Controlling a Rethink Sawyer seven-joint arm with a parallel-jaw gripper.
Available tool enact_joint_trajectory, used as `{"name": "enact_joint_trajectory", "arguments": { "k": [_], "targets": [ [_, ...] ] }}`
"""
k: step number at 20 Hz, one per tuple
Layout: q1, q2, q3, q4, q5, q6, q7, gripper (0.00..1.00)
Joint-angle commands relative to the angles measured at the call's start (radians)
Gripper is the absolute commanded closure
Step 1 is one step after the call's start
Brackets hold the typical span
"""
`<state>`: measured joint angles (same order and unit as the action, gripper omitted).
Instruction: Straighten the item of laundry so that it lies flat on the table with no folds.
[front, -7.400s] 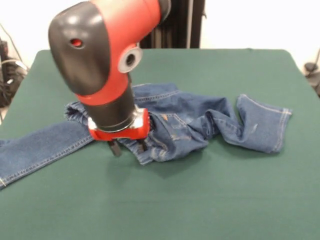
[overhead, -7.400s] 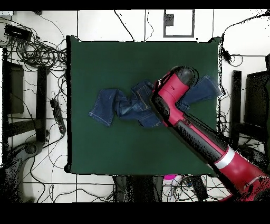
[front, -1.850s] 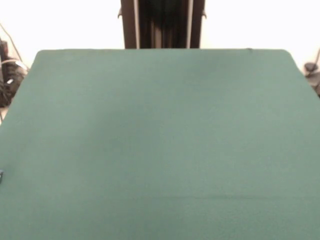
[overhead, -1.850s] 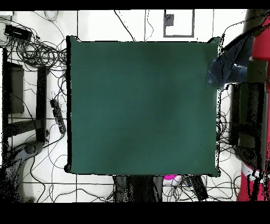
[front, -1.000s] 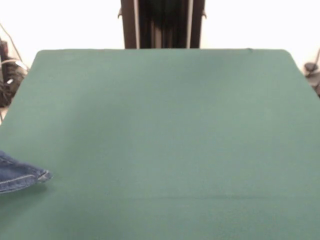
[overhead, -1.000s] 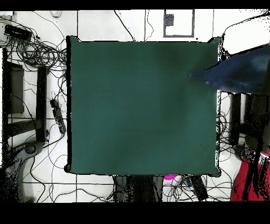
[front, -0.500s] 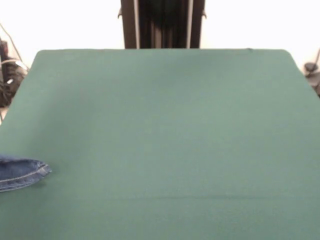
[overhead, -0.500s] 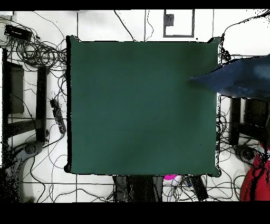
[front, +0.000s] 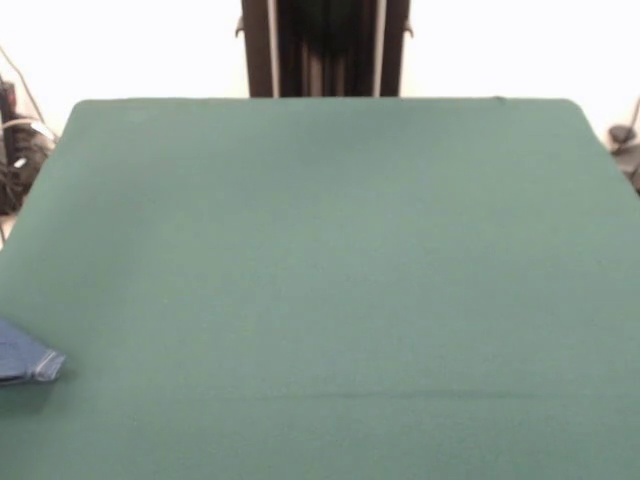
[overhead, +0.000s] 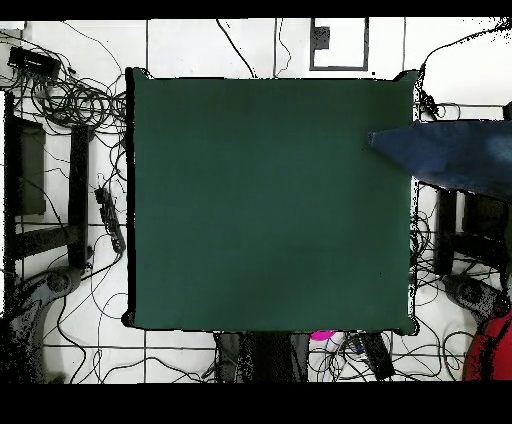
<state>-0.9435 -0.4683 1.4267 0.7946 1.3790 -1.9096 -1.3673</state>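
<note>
the robot's gripper shows in neither view, so whether it is wide, narrow or holding anything cannot be told. only the dark upright pedestal column (front: 324, 48) stands behind the middle of the far edge of the large rectangular table covered in dark green felt-like cloth (front: 330, 260).

the pair of blue denim jeans (overhead: 450, 155) barely reaches the worktop. in the overhead view a tapering blue wedge of denim crosses the table's right edge, nearer the top right corner than the bottom right one, its narrow tip pointing inward over the cloth while the wider part runs out past the edge and off the picture. whether that outer part is held up or hanging cannot be told. in the front view the same garment shows as a small blue cuffed end (front: 28, 358) at the left edge, nearer the near left corner than the far one, lying on the green cloth.

at the bottom right corner of the overhead view, off the table, a red sleeve of a person (overhead: 492, 348) shows. tangled black cables (overhead: 70, 100) lie on the tiled floor beside the left edge.
</note>
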Motion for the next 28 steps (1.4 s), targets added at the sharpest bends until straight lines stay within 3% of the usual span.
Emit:
{"name": "enact_joint_trajectory", "arguments": {
  "k": [1,13,23,26,28],
  "targets": [
    [0.058,-0.058,-0.004,-0.012,-0.009,0.086,-0.29,1.0],
    [0.056,-0.033,0.013,-0.021,-0.011,0.161,-0.392,1.0],
    [0.021,0.009,0.073,-0.016,0.075,0.126,-0.385,1.0],
    [0.01,0.018,0.106,-0.011,0.126,0.106,-0.478,1.0],
    [0.008,0.027,0.131,-0.002,0.174,0.012,-0.628,1.0]
  ]
}}
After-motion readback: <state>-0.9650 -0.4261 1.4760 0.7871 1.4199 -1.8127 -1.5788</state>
